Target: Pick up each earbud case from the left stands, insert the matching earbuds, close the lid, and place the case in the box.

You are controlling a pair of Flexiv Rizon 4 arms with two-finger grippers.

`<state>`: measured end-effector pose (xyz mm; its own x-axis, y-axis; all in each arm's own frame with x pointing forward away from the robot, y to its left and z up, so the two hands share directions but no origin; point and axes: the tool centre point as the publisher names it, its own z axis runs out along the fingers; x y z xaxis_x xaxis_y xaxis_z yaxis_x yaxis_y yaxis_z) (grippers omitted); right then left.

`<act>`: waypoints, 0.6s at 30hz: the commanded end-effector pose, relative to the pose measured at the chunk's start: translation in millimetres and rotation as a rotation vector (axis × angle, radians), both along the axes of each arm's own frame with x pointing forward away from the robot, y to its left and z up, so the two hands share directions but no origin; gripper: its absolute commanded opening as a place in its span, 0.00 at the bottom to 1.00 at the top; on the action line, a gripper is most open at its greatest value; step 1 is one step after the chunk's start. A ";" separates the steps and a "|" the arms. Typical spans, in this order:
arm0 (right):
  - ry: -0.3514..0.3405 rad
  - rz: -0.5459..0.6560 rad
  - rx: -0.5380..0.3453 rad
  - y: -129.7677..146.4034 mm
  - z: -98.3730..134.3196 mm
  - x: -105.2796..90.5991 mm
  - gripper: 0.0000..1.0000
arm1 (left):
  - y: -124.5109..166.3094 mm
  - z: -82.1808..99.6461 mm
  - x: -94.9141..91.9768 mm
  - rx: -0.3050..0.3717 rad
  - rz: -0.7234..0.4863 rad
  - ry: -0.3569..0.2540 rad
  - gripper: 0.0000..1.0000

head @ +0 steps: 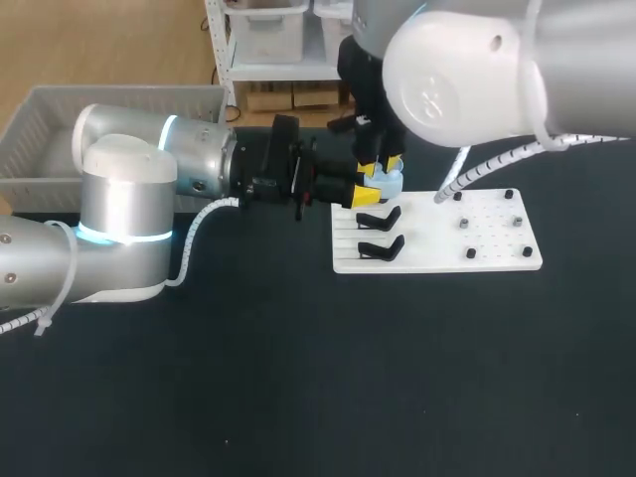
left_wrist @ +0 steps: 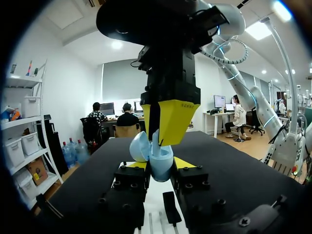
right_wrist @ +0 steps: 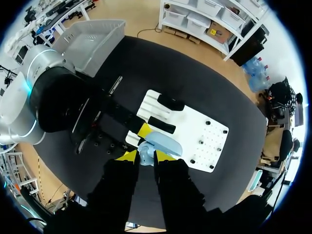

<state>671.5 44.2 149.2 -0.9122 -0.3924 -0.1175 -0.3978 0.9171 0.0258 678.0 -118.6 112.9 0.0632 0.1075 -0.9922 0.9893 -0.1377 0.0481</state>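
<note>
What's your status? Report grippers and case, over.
Left gripper shut on open blue case. Right gripper shut on earbud, at case mouth. Two empty black stands close by.

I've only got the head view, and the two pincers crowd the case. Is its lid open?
Observer: Yes. In the left wrist view the lid stands open, tipped to one side of the case.
Operator: Is the left pincer actually gripping it?
Observer: Yes. Its yellow fingertips press the case's body from both sides.
Operator: And the right pincer?
Observer: It comes straight down over the case with what looks like an earbud pinched between its tips, the lower end at the open case.
</note>
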 end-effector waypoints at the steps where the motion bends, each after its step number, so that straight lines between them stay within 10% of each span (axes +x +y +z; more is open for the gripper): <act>1: 0.005 -0.001 -0.002 0.1 -1.4 2.5 0.00 | -0.1 -0.2 0.6 0.001 -0.001 0.000 0.00; 6: 0.006 0.013 0.008 -0.9 3.8 -1.7 0.96 | -0.1 -0.2 0.6 0.001 -0.001 0.000 0.00; 18: -0.126 -0.137 0.050 -19.4 42.3 1.2 1.00 | -0.1 -0.2 0.6 0.001 -0.001 0.000 0.00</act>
<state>679.0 30.7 189.3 -0.9285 -0.3302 -0.1698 -0.3434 0.9376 0.0549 678.1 -118.4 112.9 0.0631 0.1076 -0.9922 0.9893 -0.1377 0.0480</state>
